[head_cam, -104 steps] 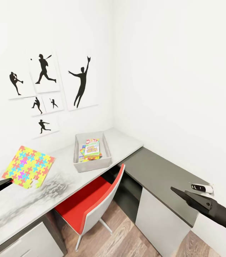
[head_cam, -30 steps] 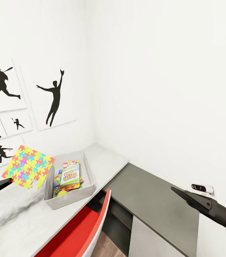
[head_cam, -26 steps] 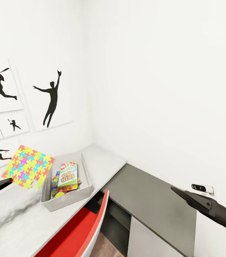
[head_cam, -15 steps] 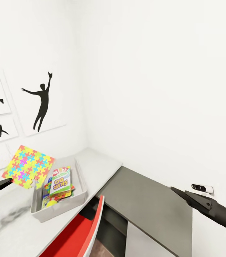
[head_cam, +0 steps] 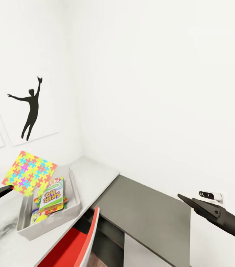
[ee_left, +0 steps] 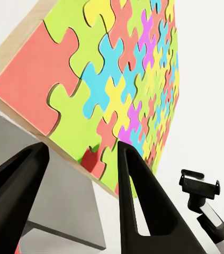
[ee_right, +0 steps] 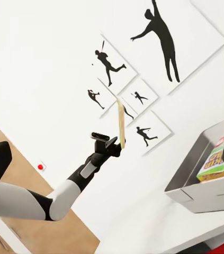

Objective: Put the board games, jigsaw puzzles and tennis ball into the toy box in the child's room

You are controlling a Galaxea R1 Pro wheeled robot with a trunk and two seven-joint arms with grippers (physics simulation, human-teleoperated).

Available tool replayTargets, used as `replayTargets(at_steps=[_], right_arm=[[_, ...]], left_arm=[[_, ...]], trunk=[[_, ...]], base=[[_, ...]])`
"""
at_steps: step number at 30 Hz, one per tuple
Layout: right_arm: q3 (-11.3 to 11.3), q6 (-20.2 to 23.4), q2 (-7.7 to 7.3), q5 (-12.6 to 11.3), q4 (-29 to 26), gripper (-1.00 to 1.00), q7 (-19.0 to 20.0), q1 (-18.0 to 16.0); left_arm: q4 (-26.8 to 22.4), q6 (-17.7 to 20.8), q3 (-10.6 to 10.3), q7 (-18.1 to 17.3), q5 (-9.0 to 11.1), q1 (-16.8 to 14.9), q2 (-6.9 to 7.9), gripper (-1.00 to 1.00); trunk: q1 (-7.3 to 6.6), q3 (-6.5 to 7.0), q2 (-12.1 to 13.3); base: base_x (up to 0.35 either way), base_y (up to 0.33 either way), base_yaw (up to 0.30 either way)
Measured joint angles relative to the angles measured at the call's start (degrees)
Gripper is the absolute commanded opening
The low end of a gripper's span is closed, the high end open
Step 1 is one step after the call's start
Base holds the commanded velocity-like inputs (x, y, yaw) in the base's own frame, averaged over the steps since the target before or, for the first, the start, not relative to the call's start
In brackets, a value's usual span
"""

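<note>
The jigsaw puzzle (ee_left: 117, 79) in my left fingers (ee_left: 138, 211) has a smooth matt coloured face on a pale, wood-like backing edge. My fingers are matt black, like hard plastic. The toy box (head_cam: 71, 207) looks like smooth grey plastic, though I can't be sure from here. The SKIP-BO box (head_cam: 52, 194) inside shows printed card with a slight sheen. The worktop (head_cam: 95, 174) is pale grey, matt and faintly mottled; the chair (head_cam: 76, 244) shell is glossy red.

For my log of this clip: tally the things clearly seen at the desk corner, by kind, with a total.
Multicoloured mosaic jigsaw puzzle square, held by the left gripper: 1
Grey rectangular toy box: 1
Yellow-green-red SKIP-BO game box: 1 (items beneath it too hidden to count)
Red chair: 1
Total: 4
</note>
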Motion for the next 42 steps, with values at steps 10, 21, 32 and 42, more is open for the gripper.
replayTargets(at_steps=[10,21,32,42], right_arm=[[-0.01,-0.06,0.01,0.01,0.01,1.00,-0.01,0.00],[-0.01,-0.02,0.00,0.01,0.01,1.00,-0.09,0.00],[-0.01,-0.08,-0.03,0.01,0.65,1.00,-0.24,0.00],[-1.12,0.49,-0.14,-0.22,1.31,1.00,0.05,0.00]], left_arm=[[-0.01,-0.17,-0.06,-0.01,-0.02,-0.01,-0.05,-1.00],[0.00,-0.35,-0.06,-0.01,0.00,-0.01,-0.08,-1.00],[0.04,-0.34,0.05,-0.01,-0.72,-0.28,0.01,-1.00],[0.57,0.69,-0.47,4.00,-12.16,-8.15,1.22,-1.00]], trunk=[[-0.01,0.02,0.02],[0.01,0.02,0.01],[0.01,0.02,0.01],[0.01,0.02,0.02]], base=[[0.202,0.000,-0.003],[0.048,0.034,0.000],[0.002,0.002,0.000],[0.000,0.000,0.000]])
